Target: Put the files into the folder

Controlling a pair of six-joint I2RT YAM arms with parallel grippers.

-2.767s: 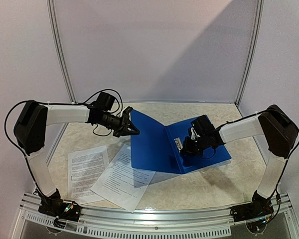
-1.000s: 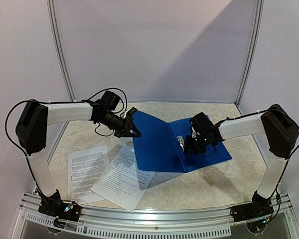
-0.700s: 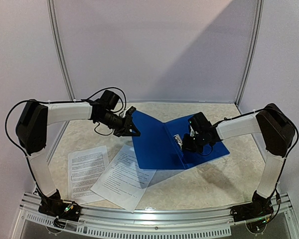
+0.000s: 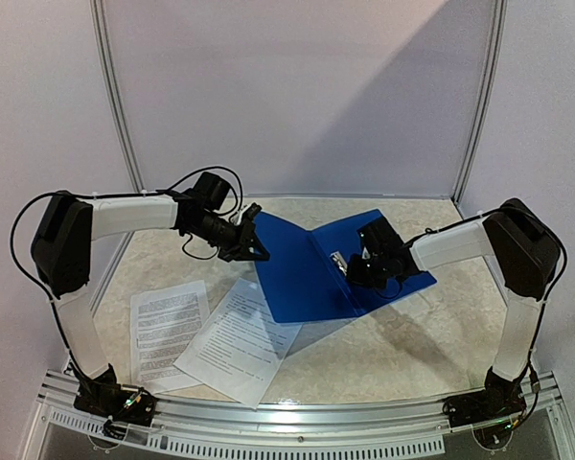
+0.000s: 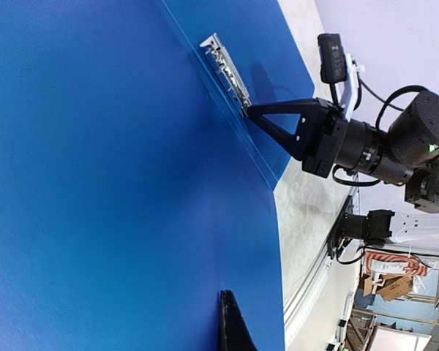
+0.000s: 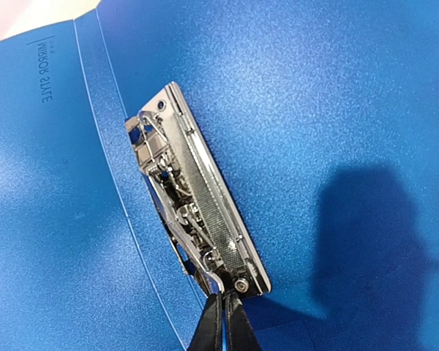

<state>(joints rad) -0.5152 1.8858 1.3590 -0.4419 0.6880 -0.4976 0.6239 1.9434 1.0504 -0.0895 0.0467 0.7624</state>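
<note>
A: Top external is showing us the folder (image 4: 297, 273) lying open mid-counter (image 4: 402, 345), its left cover tilting up off the surface. Our left gripper (image 4: 254, 247) is pinching that cover at its left edge, fingers fully closed on the thin plastic.

B: The left wrist view is filling with glossy blue, so we are judging the cover light, slick and springy. Pinching near the edge seems the only hold on something that flat.

A: Our right gripper (image 6: 223, 322) is sitting at one end of the metal clip (image 6: 197, 205) on the spine, fingers pressed together. We are not managing to tell whether they are pinching the lever or merely touching it.

B: That clip is looking stiff and sprung; we are expecting closed tips to skid on the polished metal unless we are pushing squarely.

A: The files are lying flat on the counter left of the folder: the outer sheet (image 4: 168, 331) and the inner sheet (image 4: 238, 340), overlapping along one edge.

B: Those are going to be limp and hard to lift off a flat surface. We are thinking a corner riding over the other sheet is the best hold, with a gentle pinch so nothing is creasing.
</note>
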